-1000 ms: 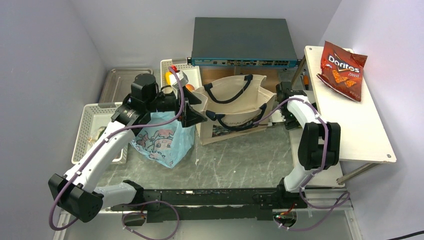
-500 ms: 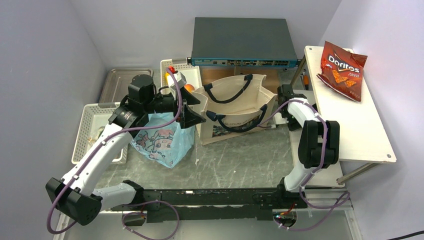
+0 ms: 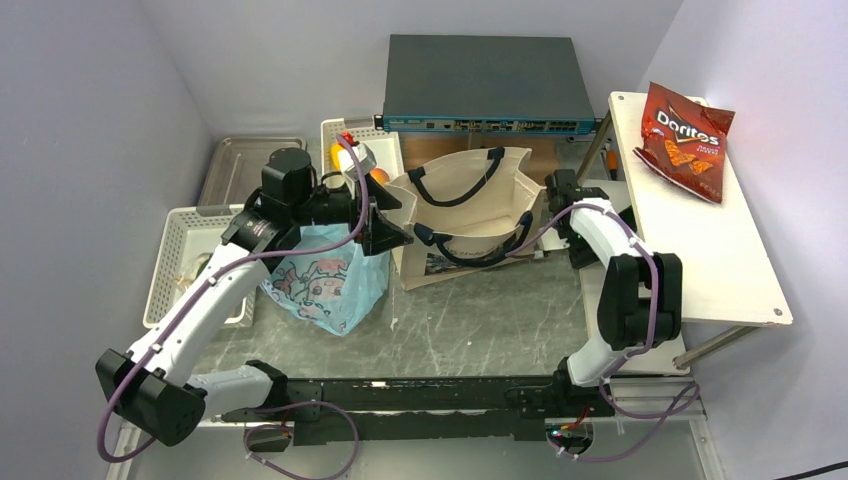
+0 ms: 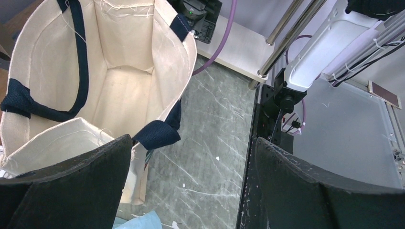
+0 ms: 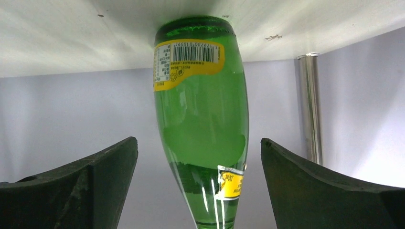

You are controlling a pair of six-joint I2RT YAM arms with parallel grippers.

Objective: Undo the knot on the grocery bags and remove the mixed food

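One light-blue printed grocery bag (image 3: 325, 275) lies left of centre; a corner of it shows in the left wrist view (image 4: 138, 223). Its knot is hidden under my left arm. My left gripper (image 3: 388, 231) (image 4: 191, 191) is open and empty, above the bag's right edge and next to the beige tote (image 3: 470, 215) (image 4: 124, 90). My right gripper (image 3: 556, 190) (image 5: 198, 191) is open by the tote's right side. A green glass bottle (image 5: 203, 119) under the shelf shows between its jaws, untouched. The red Doritos bag (image 3: 685, 128) lies on the white shelf. An orange fruit (image 3: 380, 176) sits in the back basket.
A dark network switch (image 3: 487, 85) stands at the back. A metal tray (image 3: 250, 165) and a white basket (image 3: 185, 262) are at the left, another white basket (image 3: 385, 146) behind the tote. The white shelf (image 3: 700, 250) with metal legs (image 4: 282, 40) fills the right side.
My right gripper has shifted slightly left and to the front along the tote's right side. The left arm has barely moved and the blue bag lies as before.
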